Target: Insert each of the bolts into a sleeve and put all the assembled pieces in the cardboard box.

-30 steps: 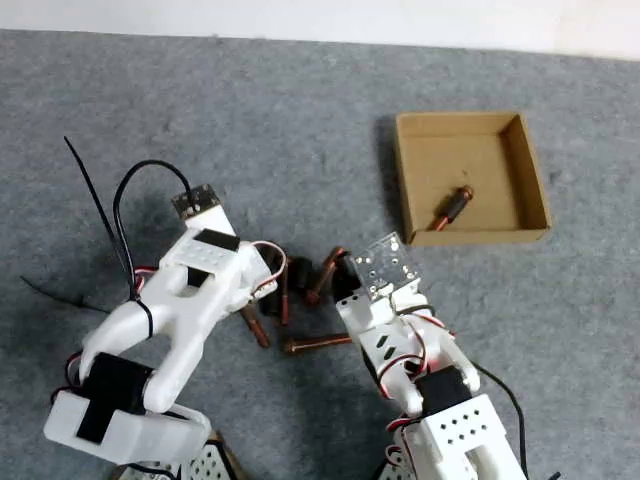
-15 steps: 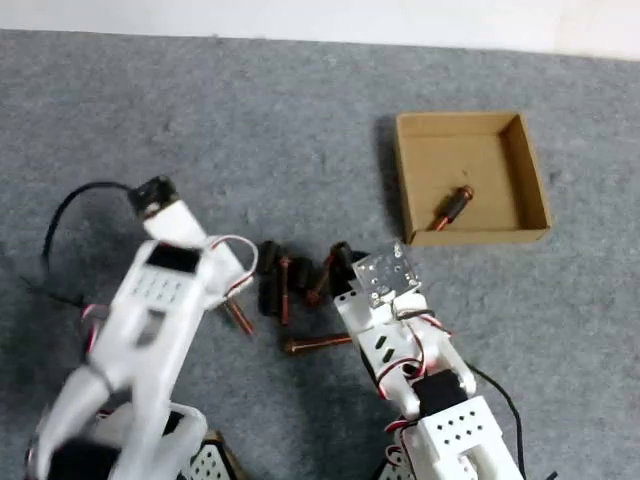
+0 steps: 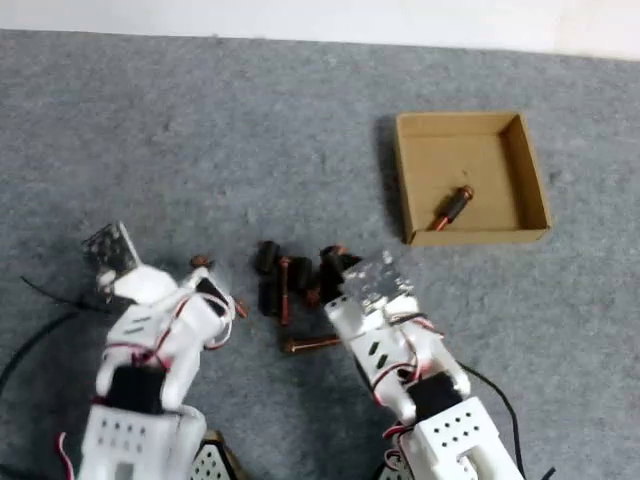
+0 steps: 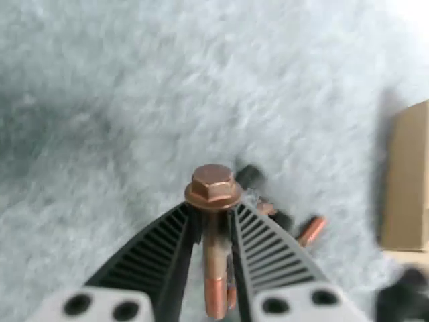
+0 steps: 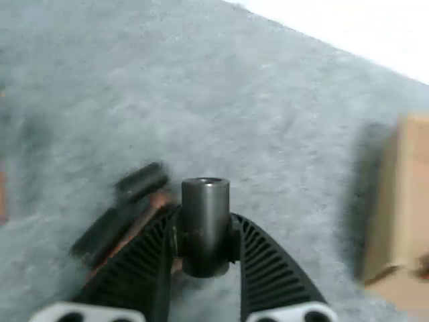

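Note:
My left gripper (image 4: 213, 213) is shut on a copper bolt (image 4: 213, 189), head up between the fingers. From above, that gripper (image 3: 216, 291) sits at the lower left with the bolt (image 3: 201, 263) sticking out of it. The right gripper (image 5: 205, 219) is shut on a black sleeve (image 5: 204, 200), open end up. In the high view it (image 3: 335, 270) hangs over the pile of loose parts. The cardboard box (image 3: 405, 190) stands at the back right, and one assembled bolt-and-sleeve piece (image 3: 452, 208) lies inside.
Loose black sleeves (image 3: 266, 257) and copper bolts (image 3: 284, 290) lie between the two arms, with one bolt (image 3: 310, 343) nearer the bases. A black cable (image 3: 40, 295) trails at the left. Grey carpet covers the table, and the box edge (image 5: 402, 215) shows beyond the sleeve.
The left arm has risen, carrying a bolt away from the pile. The right arm has shifted slightly left with the sleeve.

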Robot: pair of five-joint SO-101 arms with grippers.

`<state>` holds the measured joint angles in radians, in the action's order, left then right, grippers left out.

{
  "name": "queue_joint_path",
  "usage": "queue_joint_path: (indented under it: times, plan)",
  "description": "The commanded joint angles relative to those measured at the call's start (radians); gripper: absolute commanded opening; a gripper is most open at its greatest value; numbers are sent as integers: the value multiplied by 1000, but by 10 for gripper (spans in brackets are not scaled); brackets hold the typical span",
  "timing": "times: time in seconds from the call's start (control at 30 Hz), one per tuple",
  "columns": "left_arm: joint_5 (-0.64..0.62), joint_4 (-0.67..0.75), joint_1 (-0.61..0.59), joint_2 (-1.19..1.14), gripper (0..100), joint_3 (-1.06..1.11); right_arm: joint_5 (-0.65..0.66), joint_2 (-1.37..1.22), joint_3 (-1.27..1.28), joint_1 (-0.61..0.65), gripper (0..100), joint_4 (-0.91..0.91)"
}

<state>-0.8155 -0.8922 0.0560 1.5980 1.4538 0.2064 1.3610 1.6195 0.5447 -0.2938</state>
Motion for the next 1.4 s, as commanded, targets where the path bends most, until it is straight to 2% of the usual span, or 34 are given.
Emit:
queue_joint_path:
  times: [0.0, 0.13, 0.33, 0.5, 0.6, 0.8, 1.17, 1.37]
  plan:
    - [8, 26, -8, 265, 5, 58, 6, 18, 2, 81, 3, 25]
    - [3, 66, -8, 179, 5, 50, 6, 18, 1, 96, 3, 25]
    - [0, 78, -7, 228, 5, 58, 9, 18, 2, 122, 3, 25]
    - [0, 127, -2, 231, 5, 47, 132, 18, 30, 162, 3, 24]
    - [-2, 199, -2, 231, 5, 53, 138, 19, 31, 166, 3, 24]
    - [-123, 244, 1, 231, 5, 51, 138, 19, 33, 168, 3, 24]
    - [-118, 239, 159, 231, 7, 81, 138, 19, 31, 168, 3, 24]
    - [-5, 241, 165, 231, 7, 154, 138, 19, 31, 168, 3, 24]
